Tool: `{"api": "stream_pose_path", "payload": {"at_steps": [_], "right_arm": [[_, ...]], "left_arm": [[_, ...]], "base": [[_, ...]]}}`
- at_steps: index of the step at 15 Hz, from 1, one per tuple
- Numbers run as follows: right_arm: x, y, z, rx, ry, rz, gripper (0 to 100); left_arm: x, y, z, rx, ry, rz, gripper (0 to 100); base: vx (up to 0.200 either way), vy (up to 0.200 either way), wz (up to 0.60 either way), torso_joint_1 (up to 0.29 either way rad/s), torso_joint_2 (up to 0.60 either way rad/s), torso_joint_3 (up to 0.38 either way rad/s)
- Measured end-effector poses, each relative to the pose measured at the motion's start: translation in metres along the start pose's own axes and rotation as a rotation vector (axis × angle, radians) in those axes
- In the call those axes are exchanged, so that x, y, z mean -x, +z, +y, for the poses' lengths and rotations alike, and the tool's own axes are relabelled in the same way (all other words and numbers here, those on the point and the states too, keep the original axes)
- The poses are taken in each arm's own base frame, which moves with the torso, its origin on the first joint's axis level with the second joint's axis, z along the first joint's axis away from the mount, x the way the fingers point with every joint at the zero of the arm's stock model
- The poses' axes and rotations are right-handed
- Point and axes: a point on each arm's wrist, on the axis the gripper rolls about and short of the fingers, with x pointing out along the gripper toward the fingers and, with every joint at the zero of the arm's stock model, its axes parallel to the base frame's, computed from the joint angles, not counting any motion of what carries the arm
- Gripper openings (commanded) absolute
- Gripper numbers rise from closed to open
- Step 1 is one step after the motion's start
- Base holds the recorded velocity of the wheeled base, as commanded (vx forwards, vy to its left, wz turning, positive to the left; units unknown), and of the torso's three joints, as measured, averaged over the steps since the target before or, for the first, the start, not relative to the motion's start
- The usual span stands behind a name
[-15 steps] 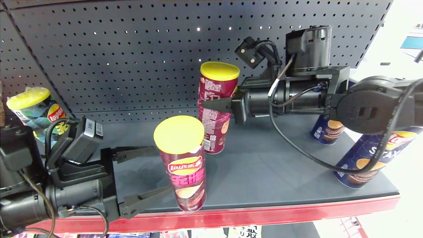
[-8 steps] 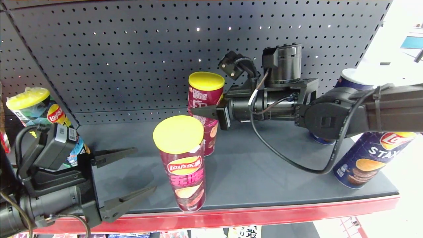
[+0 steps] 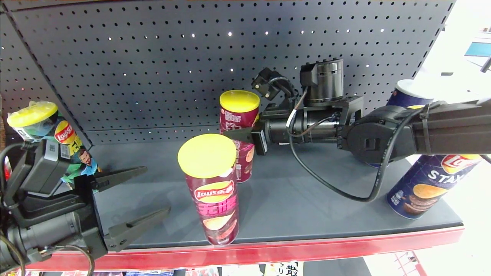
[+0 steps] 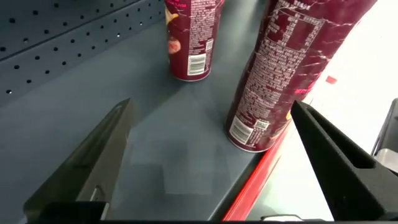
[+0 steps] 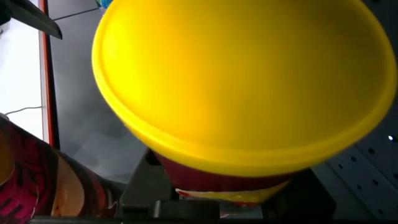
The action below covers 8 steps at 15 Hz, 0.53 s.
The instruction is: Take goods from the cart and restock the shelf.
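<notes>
Two maroon chip cans with yellow lids are on the grey shelf (image 3: 307, 199). The front can (image 3: 213, 191) stands free near the red edge. My right gripper (image 3: 241, 135) is shut on the rear can (image 3: 238, 115), which is upright close to the pegboard; its lid (image 5: 242, 81) looms large in the right wrist view. My left gripper (image 3: 157, 189) is open, low at the left and clear of the front can. From the left wrist, the open left gripper (image 4: 211, 106) faces the front can (image 4: 280, 81) and the rear can (image 4: 189, 37).
A teal-patterned can with a yellow lid (image 3: 42, 122) stands at the far left, behind my left arm. Blue cans (image 3: 429, 180) stand at the right end, another (image 3: 406, 97) behind my right arm. The pegboard (image 3: 153, 57) closes the back. The red shelf lip (image 3: 268, 249) marks the front.
My right arm has moved the rear can to the left and lower onto the shelf. My open left gripper has drawn away leftward from the front can.
</notes>
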Motion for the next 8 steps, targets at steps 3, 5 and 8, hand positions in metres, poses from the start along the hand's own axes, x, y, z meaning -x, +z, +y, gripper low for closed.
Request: {"api": "stream_pose_path", "payload": {"at_steps": [3,5,8], "right_arm": [[-0.0001,-0.0009,-0.0008,-0.002,-0.004,0.003,0],[-0.0006,-0.0012,0.0001,-0.002,-0.003,0.004,100],[-0.0002,-0.0017,0.0017,-0.011,-0.002,0.008,100]], "left_arm": [[0.0004,-0.0002,-0.0002,0.002,0.0,0.0,100],[0.0004,-0.0002,-0.0001,0.002,0.0,0.001,100],[-0.0001,0.0003,0.0003,0.002,0.001,0.0,100]], "base": [[0.0,0.0,0.0,0.0,0.0,0.0],[0.0,0.0,0.0,0.0,0.0,0.0],[0.0,0.0,0.0,0.0,0.0,0.0]]}}
